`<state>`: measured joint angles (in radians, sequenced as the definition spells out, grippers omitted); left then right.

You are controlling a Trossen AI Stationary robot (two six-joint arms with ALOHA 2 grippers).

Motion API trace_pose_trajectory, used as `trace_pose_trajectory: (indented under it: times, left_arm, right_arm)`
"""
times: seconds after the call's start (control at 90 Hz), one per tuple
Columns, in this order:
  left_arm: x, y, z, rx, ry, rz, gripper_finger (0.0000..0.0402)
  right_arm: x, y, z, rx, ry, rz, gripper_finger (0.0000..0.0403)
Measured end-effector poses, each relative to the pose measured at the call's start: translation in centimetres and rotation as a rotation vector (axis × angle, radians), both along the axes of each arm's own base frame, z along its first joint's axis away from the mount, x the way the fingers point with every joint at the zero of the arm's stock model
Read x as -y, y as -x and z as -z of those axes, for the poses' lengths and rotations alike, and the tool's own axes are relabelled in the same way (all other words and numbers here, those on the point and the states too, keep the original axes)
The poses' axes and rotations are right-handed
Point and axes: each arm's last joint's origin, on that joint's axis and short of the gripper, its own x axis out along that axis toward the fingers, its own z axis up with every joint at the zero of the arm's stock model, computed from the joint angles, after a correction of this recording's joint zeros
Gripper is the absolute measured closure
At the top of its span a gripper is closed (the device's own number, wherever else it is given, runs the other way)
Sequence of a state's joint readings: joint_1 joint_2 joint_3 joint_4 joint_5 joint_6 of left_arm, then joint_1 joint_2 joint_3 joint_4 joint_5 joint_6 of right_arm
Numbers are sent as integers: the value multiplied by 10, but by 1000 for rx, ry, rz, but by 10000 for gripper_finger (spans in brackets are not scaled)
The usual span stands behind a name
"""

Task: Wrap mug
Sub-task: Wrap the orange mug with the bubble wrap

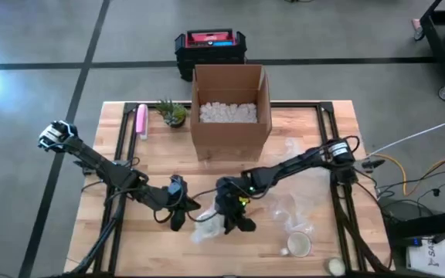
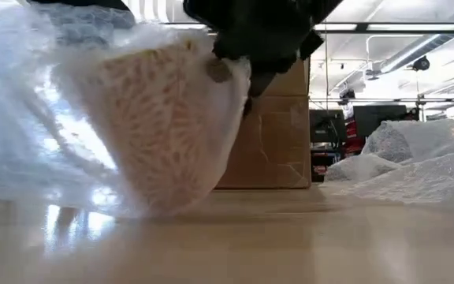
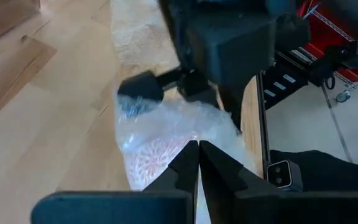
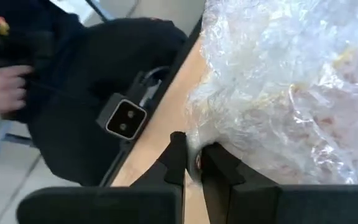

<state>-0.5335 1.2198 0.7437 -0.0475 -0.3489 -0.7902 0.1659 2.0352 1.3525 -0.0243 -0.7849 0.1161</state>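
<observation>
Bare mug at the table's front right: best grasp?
Grip the bare mug by its rim from straight above, one jaw inside. It seems to stand upright, mouth up, beside loose bubble wrap. Handle unclear.

Left gripper [image 1: 178,218] lower centre-left of the high view, fingers together, right gripper [image 1: 236,222] just beside it, fingers nearly closed

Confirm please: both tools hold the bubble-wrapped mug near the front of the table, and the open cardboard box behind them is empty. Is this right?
Not quite. The cardboard box is not empty: the high view shows white packing pieces inside it. And only the right tool grips the bubble-wrapped mug near the front of the table.
</observation>
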Motion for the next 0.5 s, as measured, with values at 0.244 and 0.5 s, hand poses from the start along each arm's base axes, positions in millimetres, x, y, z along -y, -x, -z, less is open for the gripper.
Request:
trace_pose_trajectory:
  times: [0.244,0.5]
  left_arm:
    - [0,0,0,-3,-2,0,402]
    - [0,0,1,-7,-4,1,402]
  right_arm:
    - [4,-18,14,124,-75,35,394]
    - [4,-20,31,94,-87,33,369]
